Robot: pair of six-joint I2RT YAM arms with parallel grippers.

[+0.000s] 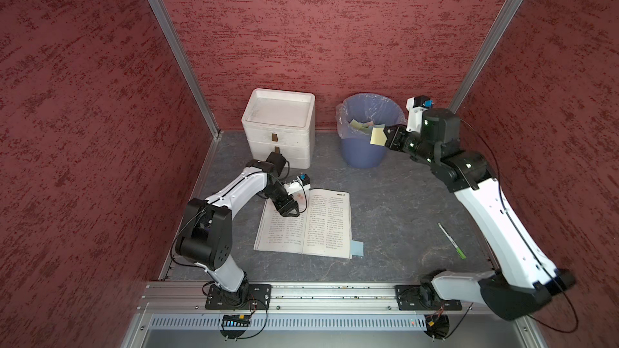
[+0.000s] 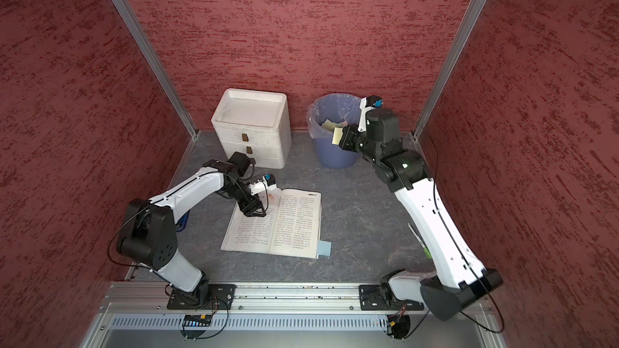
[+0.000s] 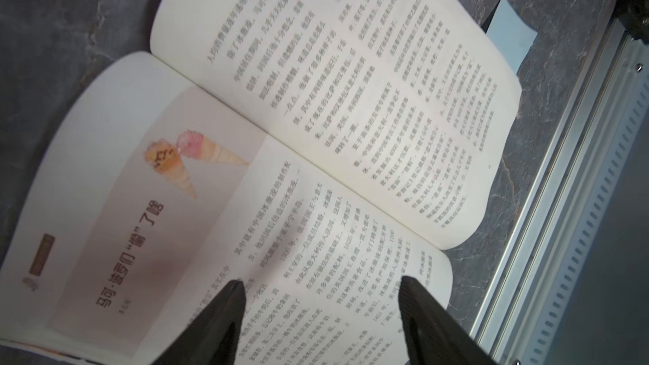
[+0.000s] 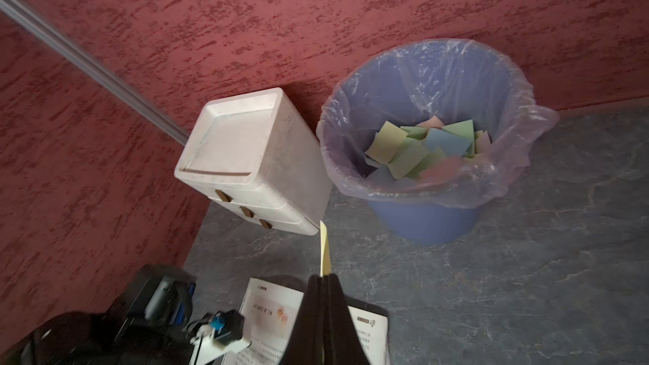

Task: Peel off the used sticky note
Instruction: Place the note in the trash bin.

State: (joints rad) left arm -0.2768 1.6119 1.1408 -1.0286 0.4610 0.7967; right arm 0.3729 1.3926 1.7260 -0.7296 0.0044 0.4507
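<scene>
Pinching the yellow note (image 1: 377, 136), the right hand (image 1: 386, 136) should be moving toward 10 o'clock, fully over the bin (image 1: 361, 157), before releasing; the left hand (image 3: 321, 284) is hanging wide.

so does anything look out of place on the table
A blue sticky note sticks out from under the open book at its near corner, partly hidden. A pen lies loose on the table, apart from the book. Nothing looks spilled or damaged.
</scene>
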